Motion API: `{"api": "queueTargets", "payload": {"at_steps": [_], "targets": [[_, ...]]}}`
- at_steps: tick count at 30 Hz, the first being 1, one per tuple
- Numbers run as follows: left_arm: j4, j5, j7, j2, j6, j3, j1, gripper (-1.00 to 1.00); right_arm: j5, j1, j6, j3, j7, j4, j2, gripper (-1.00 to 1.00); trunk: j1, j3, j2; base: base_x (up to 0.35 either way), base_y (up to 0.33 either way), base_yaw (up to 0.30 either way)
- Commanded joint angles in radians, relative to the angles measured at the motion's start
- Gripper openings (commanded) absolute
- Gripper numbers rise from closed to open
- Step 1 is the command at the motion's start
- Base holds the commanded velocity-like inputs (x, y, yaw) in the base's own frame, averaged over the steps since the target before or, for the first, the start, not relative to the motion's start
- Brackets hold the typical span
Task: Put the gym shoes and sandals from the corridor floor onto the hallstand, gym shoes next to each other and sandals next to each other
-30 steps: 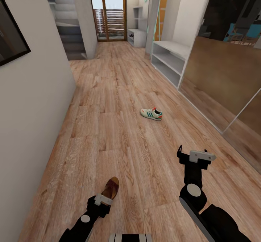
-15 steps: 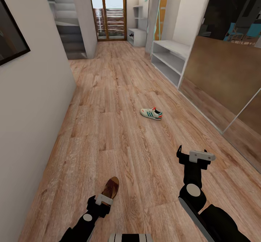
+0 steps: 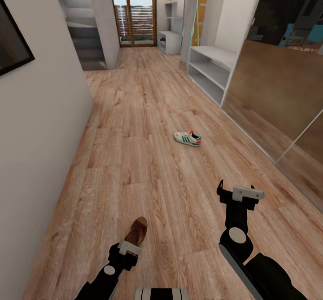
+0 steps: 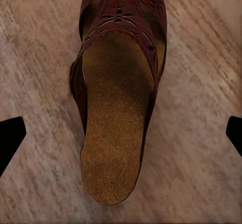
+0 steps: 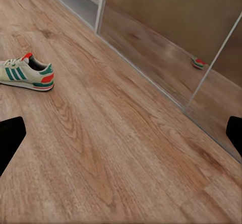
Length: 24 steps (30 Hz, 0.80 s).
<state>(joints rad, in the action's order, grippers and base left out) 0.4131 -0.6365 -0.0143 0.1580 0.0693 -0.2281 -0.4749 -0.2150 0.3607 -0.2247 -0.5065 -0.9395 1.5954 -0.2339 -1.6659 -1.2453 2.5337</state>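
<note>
A brown sandal [image 4: 117,90] lies flat on the wood floor [image 3: 148,111] just ahead of the left gripper [image 3: 127,251], its long axis running up the corridor — toe away from the robot, heel nearest. That gripper hangs over the heel with jaws spread wide, grasping nothing. Farther up the corridor a white sneaker [image 3: 187,138] lies crosswise, toe toward the left wall. The right gripper [image 3: 235,194] is also released — empty. The white shoe rack [image 3: 210,70] stands along the right wall beyond.
</note>
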Motion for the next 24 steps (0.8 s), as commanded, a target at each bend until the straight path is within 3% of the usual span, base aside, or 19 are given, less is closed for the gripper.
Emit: {"api": "queueTargets", "payload": {"at_steps": [1,24], "targets": [[-0.003,-0.011,-0.001,0.001,0.005,-0.008,-0.001,1.0,-0.003,0.001,-0.01,-0.003,-0.007,0.001,0.0,1.0,0.0,-0.002,0.0,0.0,0.0,0.0],[-0.017,-0.011,-0.001,-0.009,0.017,-0.011,-0.014,1.0,-0.003,0.001,-0.01,-0.004,-0.007,0.001,0.001,1.0,0.0,-0.024,0.0,0.0,0.0,0.0]]}}
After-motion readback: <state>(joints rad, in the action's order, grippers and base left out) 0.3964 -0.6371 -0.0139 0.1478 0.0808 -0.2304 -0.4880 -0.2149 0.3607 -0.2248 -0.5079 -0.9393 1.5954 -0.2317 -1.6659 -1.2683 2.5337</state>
